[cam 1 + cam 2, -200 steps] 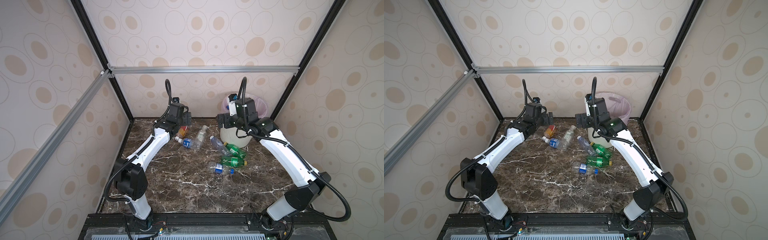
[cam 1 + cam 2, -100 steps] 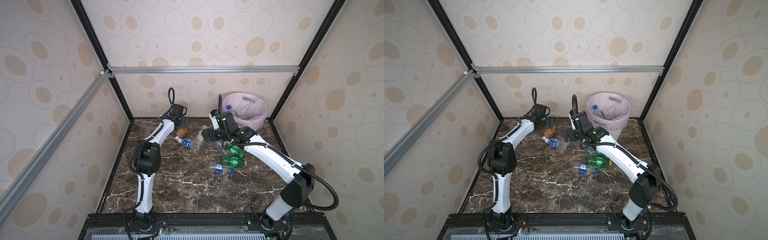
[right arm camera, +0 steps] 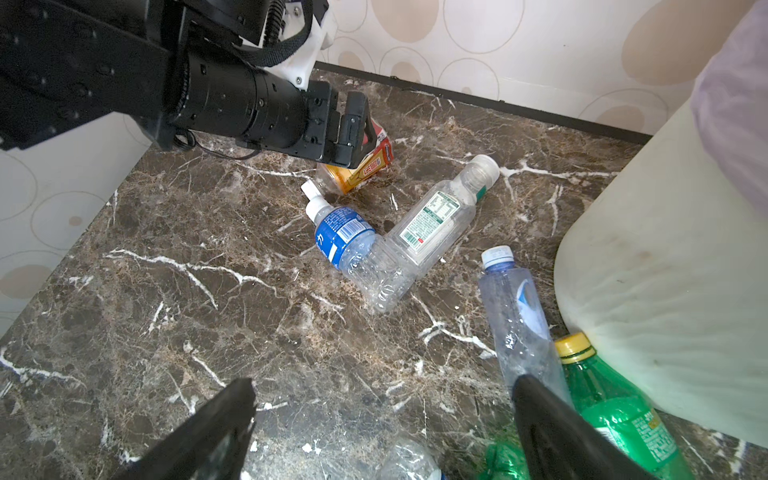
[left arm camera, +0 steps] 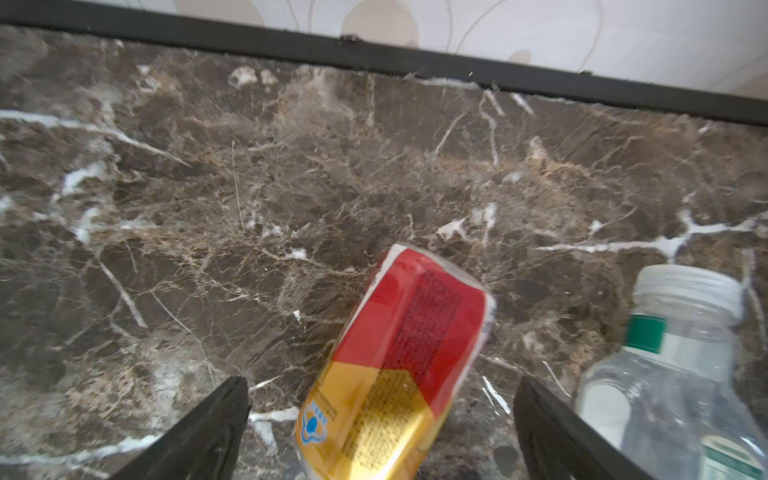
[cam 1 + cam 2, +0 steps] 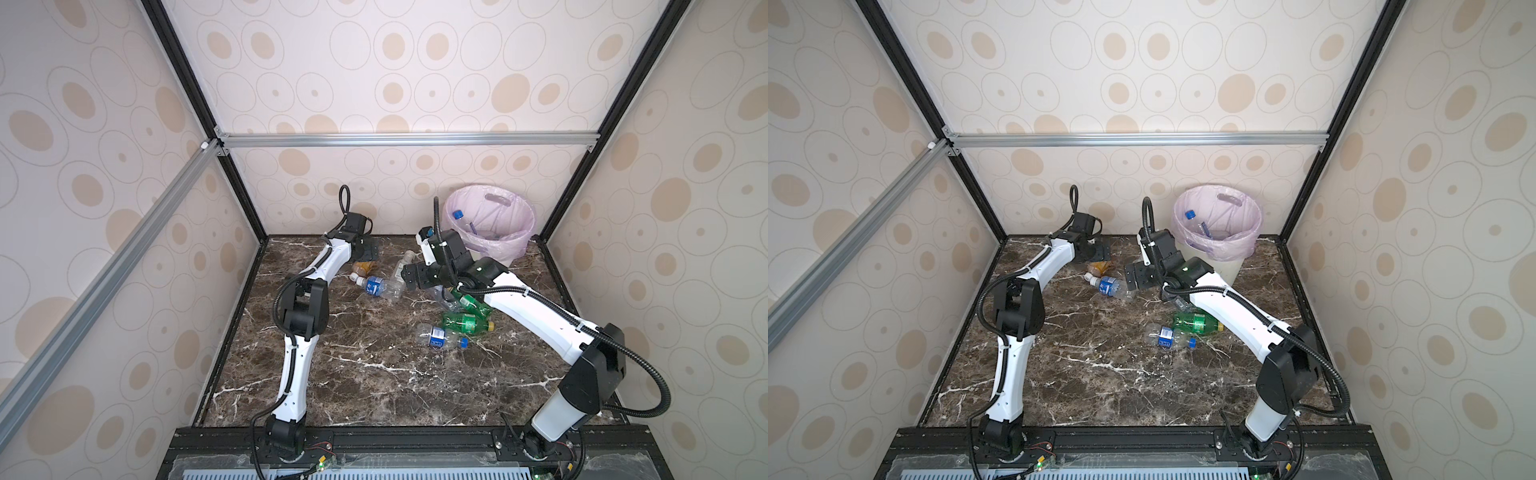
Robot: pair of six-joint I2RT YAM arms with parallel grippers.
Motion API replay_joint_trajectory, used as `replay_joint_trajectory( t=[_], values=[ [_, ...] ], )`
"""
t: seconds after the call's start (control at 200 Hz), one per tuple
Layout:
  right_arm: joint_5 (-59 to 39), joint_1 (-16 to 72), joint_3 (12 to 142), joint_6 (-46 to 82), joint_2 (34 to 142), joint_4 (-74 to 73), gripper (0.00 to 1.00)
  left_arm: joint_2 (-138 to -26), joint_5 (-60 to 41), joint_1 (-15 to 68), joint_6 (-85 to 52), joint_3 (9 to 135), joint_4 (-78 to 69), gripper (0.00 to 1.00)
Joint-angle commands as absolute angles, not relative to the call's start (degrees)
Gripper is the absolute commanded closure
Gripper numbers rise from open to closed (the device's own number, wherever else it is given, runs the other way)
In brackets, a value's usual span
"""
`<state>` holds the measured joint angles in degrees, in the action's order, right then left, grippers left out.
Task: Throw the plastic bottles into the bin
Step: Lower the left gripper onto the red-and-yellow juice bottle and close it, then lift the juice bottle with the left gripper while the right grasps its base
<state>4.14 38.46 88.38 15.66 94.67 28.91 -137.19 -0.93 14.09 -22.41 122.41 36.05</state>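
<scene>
The left claw [image 4: 382,386] stands with its jaws spread wide on either side of the amber bottle [image 4: 399,353], which lies on the marble tabletop [image 4: 249,187] close to the back wall. Neither side touches the bottle, and the frame edge cuts off one end of it. In both top views that claw [image 5: 368,251] covers part of the bottle. The right claw [image 3: 384,384] is spread just as wide over marble, with the end of a clear bottle showing between its jaws. One of its fingers [image 3: 552,428] hides the lower half of the pale bottle [image 3: 517,316]. Just beside that lies the yellow-capped green bottle [image 3: 615,407], next to the wall of the bin [image 3: 665,270]. A second green bottle [image 3: 503,461] and a small clear bottle [image 3: 407,461] are cut off at that view's edge; the top views show them side by side nearer the front. Between the two claws the blue-labelled bottle [image 3: 353,249] and the white-capped bottle [image 3: 440,216] lie touching in a V. In both top views the right arm [image 5: 540,316] covers the pale bottle. The bin stands in the back right corner; a blue-capped bottle [image 5: 1190,214] shows inside, and the rest of its contents are too small to tell.
</scene>
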Motion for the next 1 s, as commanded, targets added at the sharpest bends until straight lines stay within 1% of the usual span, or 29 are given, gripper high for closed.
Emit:
replay_joint_trajectory(
  t=[0.0,0.055,0.18,0.365,0.53,0.715,0.84,0.995],
  values=[
    [3.0,38.5,87.5,17.1,95.7,27.8,0.0,-137.8,-2.4,13.4,-21.0,123.7,37.6,0.01],
    [2.8,38.5,87.3,17.6,95.9,27.5,0.0,-137.6,-3.1,13.4,-21.0,122.7,37.1,0.01],
    [2.0,38.5,86.8,18.7,96.3,26.9,0.0,-136.5,-4.1,13.4,-21.0,118.5,35.3,0.04],
    [1.5,38.6,86.6,19.7,96.4,26.9,0.0,-136.1,-5.5,13.4,-21.0,114.9,33.5,0.12],
    [2.0,38.5,86.0,19.7,95.8,27.0,0.0,-135.6,-6.3,13.5,-21.4,113.5,32.8,0.2],
    [1.8,38.5,85.4,20.1,95.6,27.1,0.0,-134.1,-6.8,13.5,-21.4,111.1,31.3,0.34],
    [1.6,38.5,85.1,20.4,95.4,27.1,0.0,-133.0,-7.7,13.5,-21.9,109.9,30.8,0.37],
    [1.6,38.5,84.9,20.6,95.1,27.5,0.0,-130.1,-8.7,13.5,-22.1,107.1,29.3,0.37]
  ],
)
